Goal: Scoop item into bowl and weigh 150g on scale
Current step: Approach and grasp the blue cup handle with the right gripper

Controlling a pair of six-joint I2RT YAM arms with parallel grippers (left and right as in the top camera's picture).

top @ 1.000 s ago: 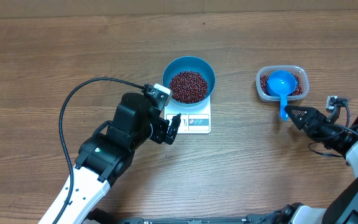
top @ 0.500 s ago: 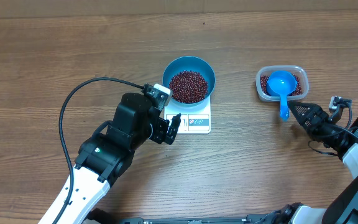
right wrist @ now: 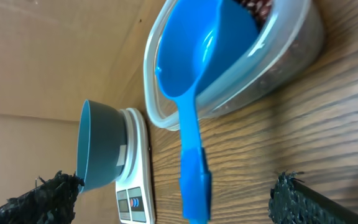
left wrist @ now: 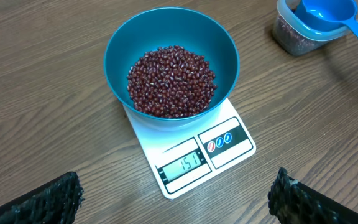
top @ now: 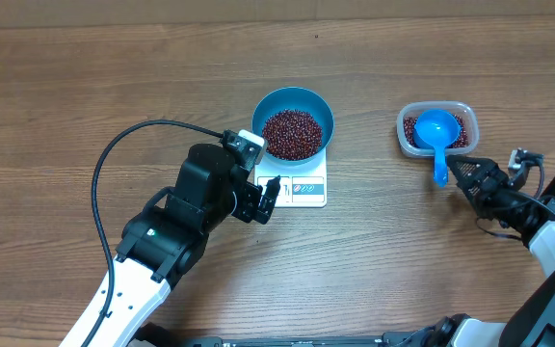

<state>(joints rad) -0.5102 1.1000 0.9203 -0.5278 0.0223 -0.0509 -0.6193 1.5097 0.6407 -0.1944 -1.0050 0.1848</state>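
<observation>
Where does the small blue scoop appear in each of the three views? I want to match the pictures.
Overhead: the scoop at the right, its cup in the clear tub, handle toward the lower edge.
Left wrist: top right corner, partly cut off.
Right wrist: centre, handle pointing down.
Shared landmark: the blue bowl on the white scale, in all three views.

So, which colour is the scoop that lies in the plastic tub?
Bright blue; the right wrist view shows the scoop best.
</observation>
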